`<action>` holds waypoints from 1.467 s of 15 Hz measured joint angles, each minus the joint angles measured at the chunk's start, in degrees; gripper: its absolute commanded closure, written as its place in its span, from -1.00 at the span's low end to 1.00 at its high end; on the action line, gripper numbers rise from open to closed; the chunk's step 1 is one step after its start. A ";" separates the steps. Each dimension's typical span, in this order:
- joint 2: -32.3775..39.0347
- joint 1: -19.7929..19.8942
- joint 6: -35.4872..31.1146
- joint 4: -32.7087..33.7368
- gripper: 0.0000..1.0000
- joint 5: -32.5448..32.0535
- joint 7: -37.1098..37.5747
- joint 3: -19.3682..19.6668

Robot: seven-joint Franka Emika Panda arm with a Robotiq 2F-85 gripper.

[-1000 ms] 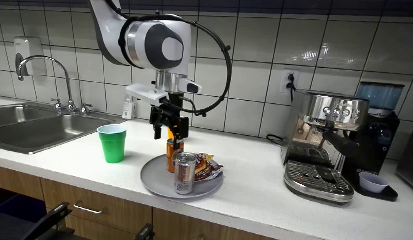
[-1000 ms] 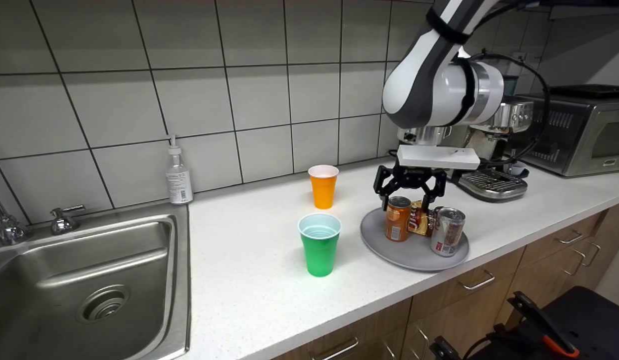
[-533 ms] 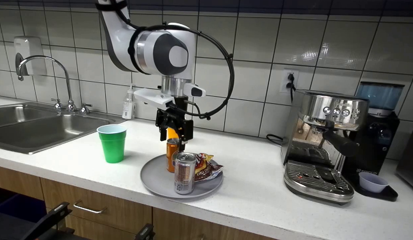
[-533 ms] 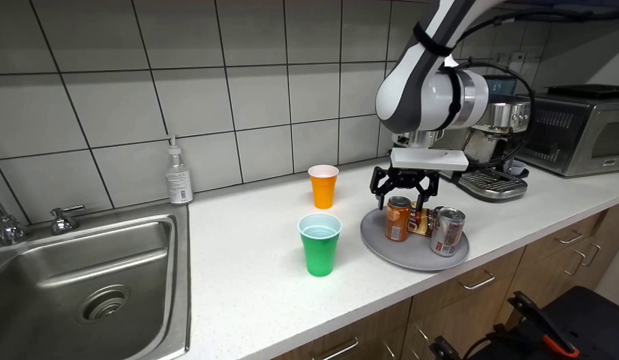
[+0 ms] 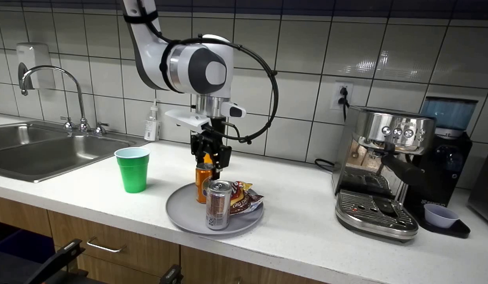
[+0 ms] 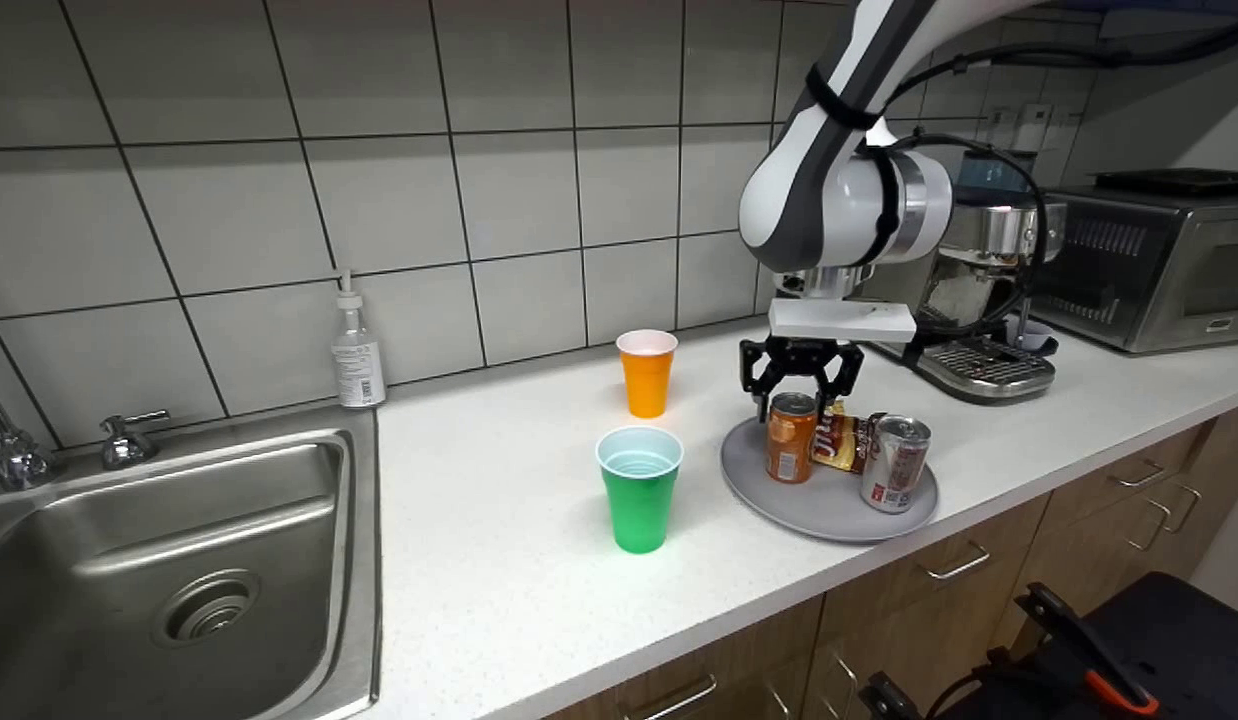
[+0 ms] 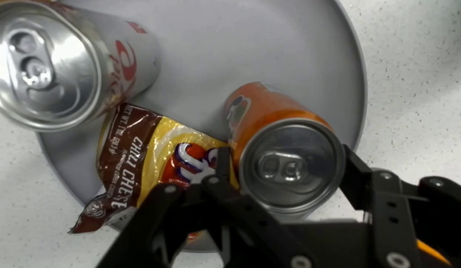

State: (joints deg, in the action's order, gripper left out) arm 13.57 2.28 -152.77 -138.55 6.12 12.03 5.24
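An orange soda can (image 6: 789,445) stands upright on a grey plate (image 6: 809,515). My black gripper (image 6: 792,413) points down over it, one finger to each side of the can's upper part. In the wrist view the gripper (image 7: 284,156) has the can's (image 7: 275,104) lid between its fingers. The finger on the right meets the lid's edge; whether both press on the can I cannot tell. A chip bag (image 7: 152,160) lies beside the can, partly under the left finger. A silver soda can (image 7: 44,70) stands upright on the plate's other side.
A green cup (image 6: 640,500) and an orange cup (image 6: 647,385) stand on the white counter, sinkward of the plate. A pump bottle (image 6: 357,350) is by the sink (image 6: 364,560). Along the wall are an espresso machine (image 5: 382,173) and a microwave (image 6: 1159,265).
The arm has come down and shifted slightly, bringing the fingers lower around the orange can. The fingers have drawn closer together. The orange can has slid a little toward the sink side.
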 measured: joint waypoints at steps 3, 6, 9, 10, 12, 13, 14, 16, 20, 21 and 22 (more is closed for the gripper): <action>0.41 -0.20 0.00 0.66 0.22 -0.57 1.07 0.05; 0.43 -0.60 0.00 0.71 0.22 -1.45 2.26 0.13; 0.25 -1.16 0.00 0.71 0.22 -1.65 3.29 0.15; 0.01 -1.40 0.00 0.68 0.22 -1.65 3.61 0.15; -0.69 -1.84 0.00 0.64 0.22 -1.65 4.32 0.15; -1.19 -2.03 0.00 0.57 0.22 -1.65 4.78 0.15; -1.76 -2.18 0.00 0.46 0.22 -1.65 5.24 0.15; -3.01 -2.28 0.00 0.16 0.22 -1.65 6.07 0.15; -5.43 -2.27 0.00 -0.51 0.22 -1.66 7.71 0.40; -5.95 -2.24 0.00 -0.60 0.22 -1.65 8.09 0.57; -6.40 -2.13 0.00 -0.64 0.22 -1.65 8.38 0.78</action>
State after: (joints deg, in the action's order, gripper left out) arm 7.17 0.15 -152.76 -139.19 4.47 20.41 6.03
